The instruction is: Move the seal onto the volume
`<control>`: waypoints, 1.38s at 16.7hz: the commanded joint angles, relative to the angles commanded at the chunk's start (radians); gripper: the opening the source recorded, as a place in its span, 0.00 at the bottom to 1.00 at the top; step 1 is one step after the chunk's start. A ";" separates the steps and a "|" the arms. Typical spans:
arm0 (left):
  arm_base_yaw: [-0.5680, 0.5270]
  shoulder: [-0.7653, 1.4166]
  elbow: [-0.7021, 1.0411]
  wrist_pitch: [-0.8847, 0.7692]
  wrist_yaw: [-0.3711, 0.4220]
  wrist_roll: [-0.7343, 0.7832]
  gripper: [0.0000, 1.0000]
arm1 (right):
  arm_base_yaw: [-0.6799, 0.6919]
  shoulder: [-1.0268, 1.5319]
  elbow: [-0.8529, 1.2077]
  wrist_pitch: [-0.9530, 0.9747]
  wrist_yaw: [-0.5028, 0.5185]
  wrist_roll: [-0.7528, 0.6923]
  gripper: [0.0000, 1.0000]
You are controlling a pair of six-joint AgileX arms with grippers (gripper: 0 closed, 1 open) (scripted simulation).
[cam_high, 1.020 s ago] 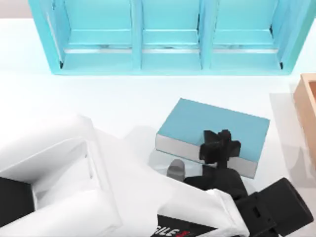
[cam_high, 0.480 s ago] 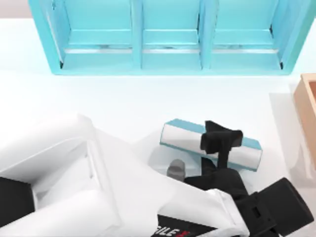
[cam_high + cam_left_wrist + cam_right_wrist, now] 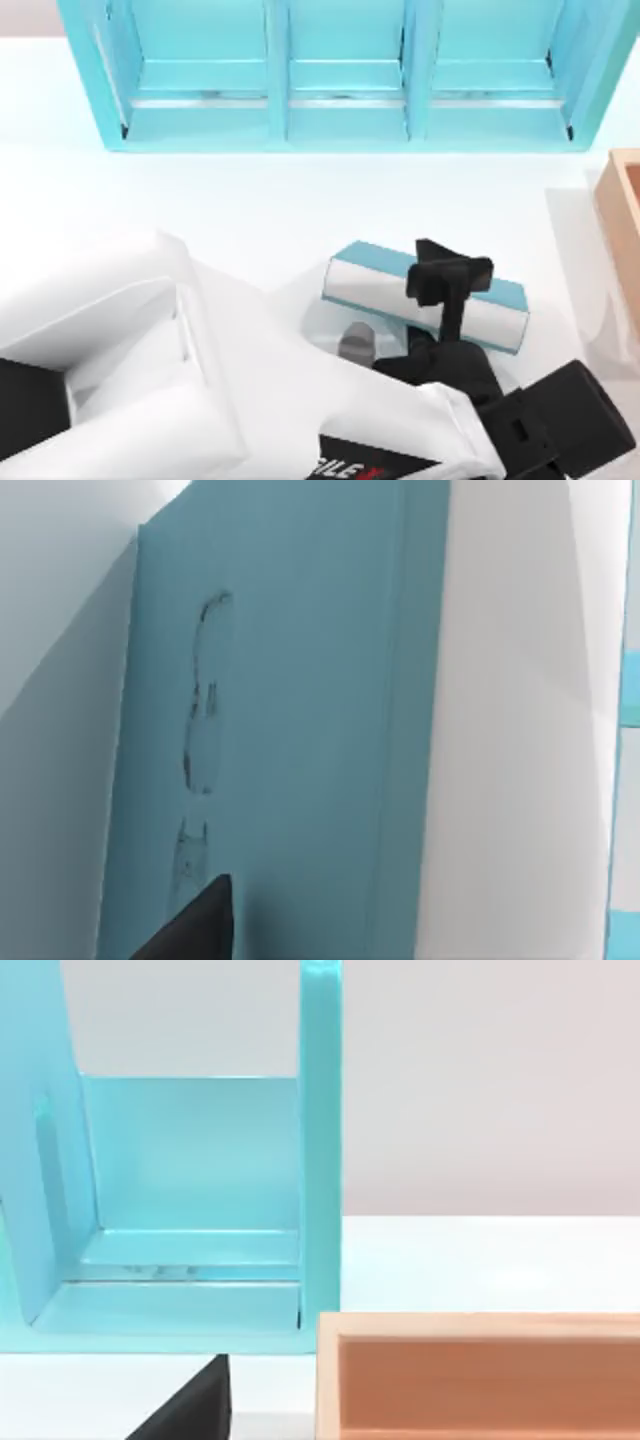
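Left hand pinches the volume, tilted on edge above the surface. Right hand: state indeterminate. Arm hides the volume's near edge.

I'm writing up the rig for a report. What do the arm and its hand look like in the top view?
The left arm is built of bulky glossy white shells with black sections, and bears part of a white and red maker's marking on a black panel. Its wrist and left hand are matte black and blocky, with a small grey cylinder beside the wrist.
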 joint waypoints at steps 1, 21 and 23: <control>-0.006 0.003 0.004 -0.011 -0.002 -0.011 1.00 | 0.000 0.000 0.000 0.000 0.000 0.000 1.00; -0.383 0.165 0.325 -1.418 0.005 -1.306 1.00 | 0.000 0.000 0.000 0.000 0.000 0.000 1.00; -0.390 0.165 0.332 -1.446 0.008 -1.334 1.00 | 0.000 0.000 0.000 0.000 0.000 0.000 1.00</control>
